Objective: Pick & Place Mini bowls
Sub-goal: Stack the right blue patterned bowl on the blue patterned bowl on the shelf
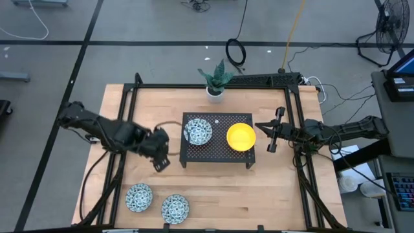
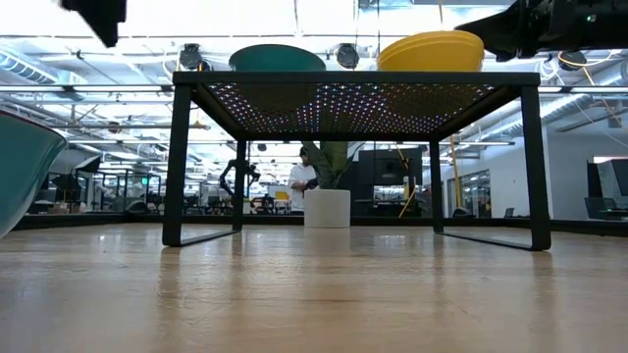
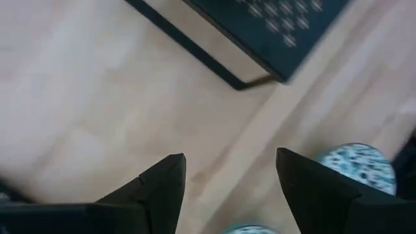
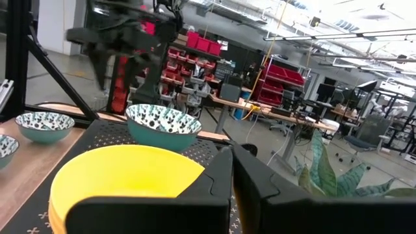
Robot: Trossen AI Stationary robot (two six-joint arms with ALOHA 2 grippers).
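Left gripper, jaws released and empty, hovers beside the perforated stand; two patterned mini bowls lie nearer the bench's front edge. Right gripper waits clenched by the yellow bowls.

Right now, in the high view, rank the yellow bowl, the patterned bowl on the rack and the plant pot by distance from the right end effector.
1. Yellow bowl, rack's right side, beside the right end effector.
2. Plant pot, behind the rack.
3. Patterned bowl, rack's left side.
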